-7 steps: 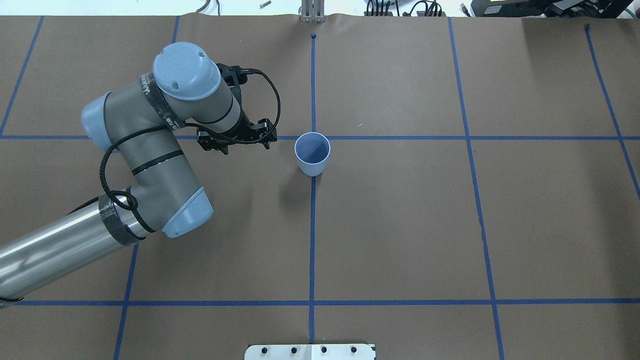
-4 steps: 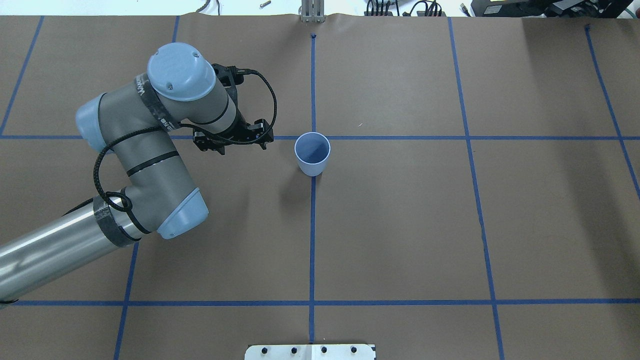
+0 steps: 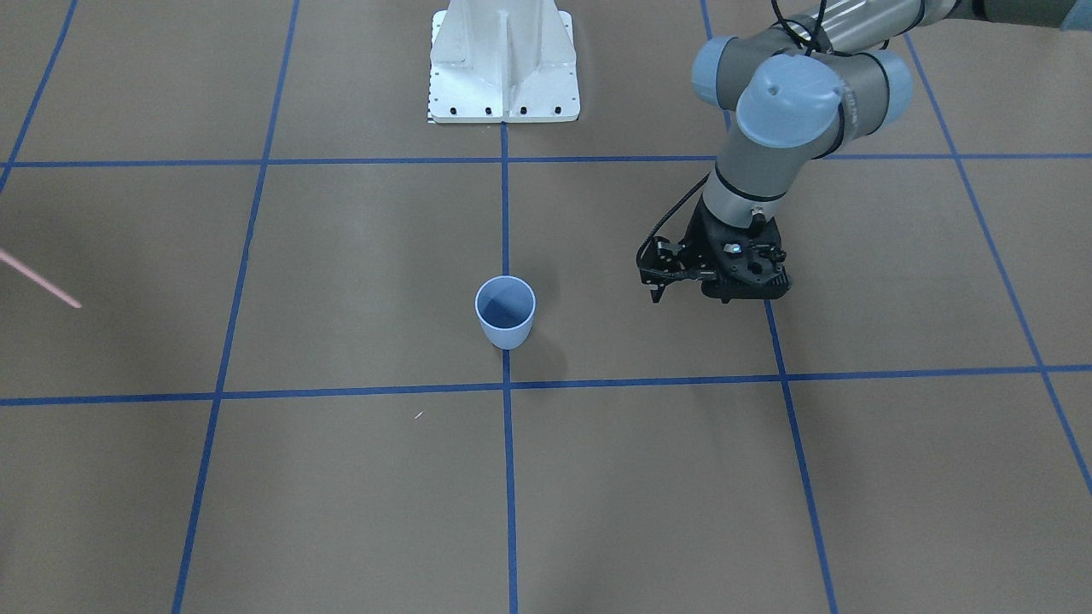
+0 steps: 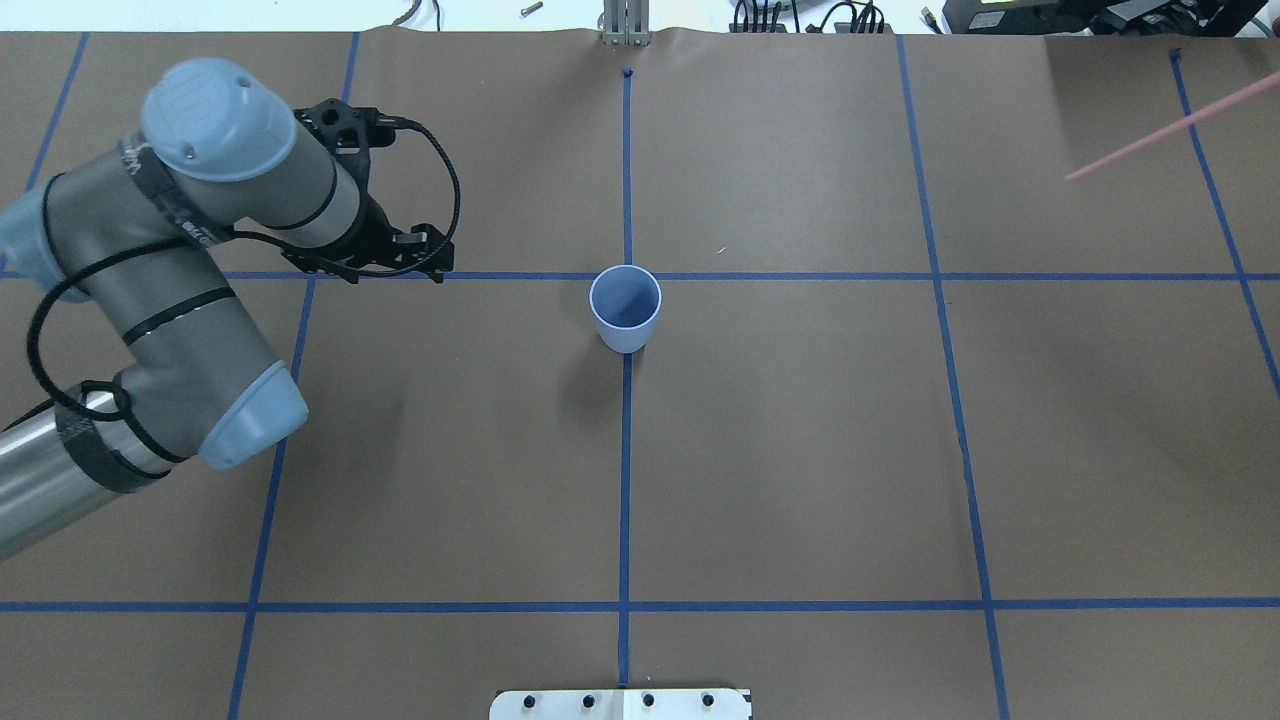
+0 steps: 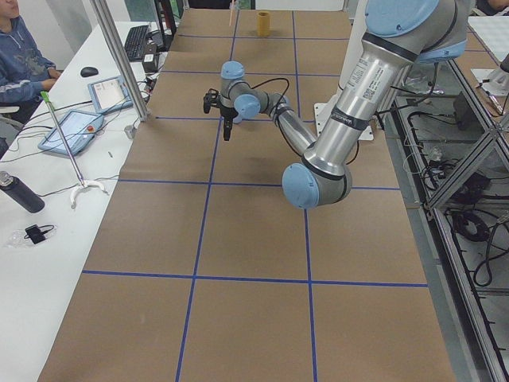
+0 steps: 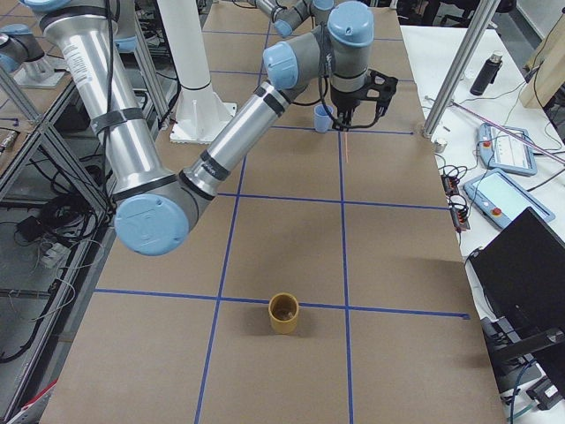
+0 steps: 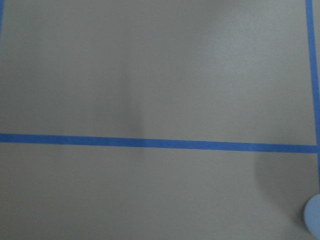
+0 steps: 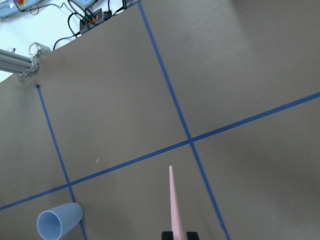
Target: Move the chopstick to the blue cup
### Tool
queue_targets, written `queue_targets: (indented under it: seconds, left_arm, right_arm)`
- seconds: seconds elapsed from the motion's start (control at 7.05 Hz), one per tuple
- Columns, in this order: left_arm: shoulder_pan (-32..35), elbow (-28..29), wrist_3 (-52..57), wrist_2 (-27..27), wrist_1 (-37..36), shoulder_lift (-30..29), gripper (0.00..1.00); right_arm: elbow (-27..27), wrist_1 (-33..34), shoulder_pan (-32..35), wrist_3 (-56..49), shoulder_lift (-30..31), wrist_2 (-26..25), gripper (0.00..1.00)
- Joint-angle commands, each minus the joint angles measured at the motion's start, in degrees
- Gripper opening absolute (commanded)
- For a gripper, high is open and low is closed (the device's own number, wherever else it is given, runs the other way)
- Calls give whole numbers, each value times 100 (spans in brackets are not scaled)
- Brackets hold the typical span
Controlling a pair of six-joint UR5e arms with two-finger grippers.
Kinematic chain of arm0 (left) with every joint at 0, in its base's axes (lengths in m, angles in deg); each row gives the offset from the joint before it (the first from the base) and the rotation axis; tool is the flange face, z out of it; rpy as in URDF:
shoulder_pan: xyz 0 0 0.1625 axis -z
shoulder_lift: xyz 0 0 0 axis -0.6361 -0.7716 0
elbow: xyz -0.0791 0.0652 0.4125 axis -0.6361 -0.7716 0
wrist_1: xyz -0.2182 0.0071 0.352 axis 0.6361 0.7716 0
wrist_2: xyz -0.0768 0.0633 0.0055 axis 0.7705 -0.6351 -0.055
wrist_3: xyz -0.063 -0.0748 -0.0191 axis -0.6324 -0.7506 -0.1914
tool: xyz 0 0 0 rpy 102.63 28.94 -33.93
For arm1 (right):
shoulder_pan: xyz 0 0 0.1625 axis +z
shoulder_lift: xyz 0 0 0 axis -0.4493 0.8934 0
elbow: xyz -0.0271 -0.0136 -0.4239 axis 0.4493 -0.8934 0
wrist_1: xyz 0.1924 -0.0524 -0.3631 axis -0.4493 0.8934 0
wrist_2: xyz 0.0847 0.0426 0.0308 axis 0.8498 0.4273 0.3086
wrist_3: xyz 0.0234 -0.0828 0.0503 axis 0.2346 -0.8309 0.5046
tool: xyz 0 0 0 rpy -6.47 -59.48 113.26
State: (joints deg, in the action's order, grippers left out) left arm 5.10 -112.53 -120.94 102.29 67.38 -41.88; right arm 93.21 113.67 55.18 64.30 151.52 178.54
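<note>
Right end effector (image 8: pixel 176 235) is clamped on the chopstick (image 8: pixel 172 202), and that pink stick pokes out over the table (image 4: pixel 800 450), off on the robot's right side and well apart from the blue cup (image 4: pixel 625 310). The cup stands upright on the centre tape line (image 4: pixel 625 480), right by a crossing. Left end effector (image 4: pixel 415 260) hangs over the table to the cup's left, wide open.
</note>
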Motion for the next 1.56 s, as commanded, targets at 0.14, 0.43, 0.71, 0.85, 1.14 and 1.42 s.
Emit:
queue_targets:
  seconds: [0.14,0.43,0.71,0.85,1.14,1.42]
  left_arm:
    - [364,-189,652,293,52,612,97]
    - [523,-163,734,347,52,622,97]
    - [541,-154,734,347,52,622,97]
    - [541,-197,708,356,52,630,97]
    - [541,-198,672,496,52,622,97]
    - [541,-145,655,497,52,622,97]
  right_arm:
    - [-935,-1318,-1742,2355,-1426,-649,0]
    - [-1684,-1377,-2216,2927,-2470,-667,0]
    - [-2177,-1561,-2666,3430,-3071,-939,0]
    - [-2536,-1727,-2772,3475,-3273,-966,0]
    - [-2532,-1720,-2905,3449,-3135,-1107,0]
    - [-2504,-1720,-3115,3414,-2994,-1298,0]
